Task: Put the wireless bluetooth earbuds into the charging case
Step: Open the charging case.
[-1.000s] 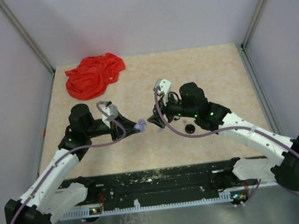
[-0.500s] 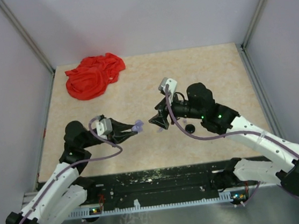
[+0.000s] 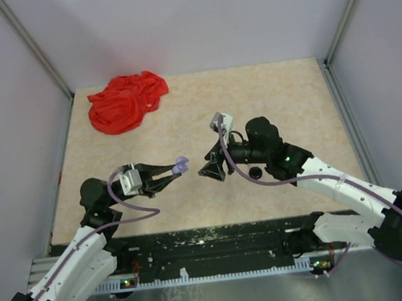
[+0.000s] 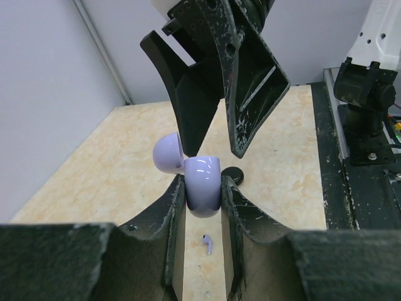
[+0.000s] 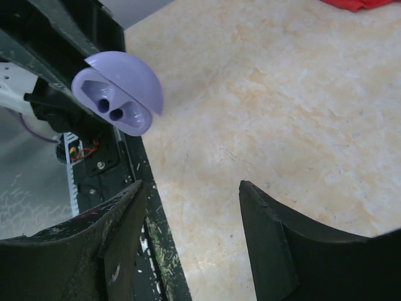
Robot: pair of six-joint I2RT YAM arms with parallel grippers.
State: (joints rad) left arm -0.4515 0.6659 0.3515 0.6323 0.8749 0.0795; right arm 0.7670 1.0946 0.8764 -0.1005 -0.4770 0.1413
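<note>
Overhead, one case pinched, one bud lying loose

Seen from above, the left hand (image 3: 176,169) is clamped on a single lavender charging case (image 3: 182,166), held clear of the tabletop (image 3: 275,98) near its middle. The case's lid is swung open, and the right wrist view shows two round sockets in it. The right hand (image 3: 209,168) sits just at 3 o'clock of the case, its fingers spread with nothing between them. One lavender earbud (image 4: 207,243) lies on the tabletop, at 6 o'clock below the case in the left wrist view. One black round case (image 3: 255,171) rests at 3 o'clock of the right hand. One red cloth (image 3: 126,101) is heaped at 11 o'clock.
</note>
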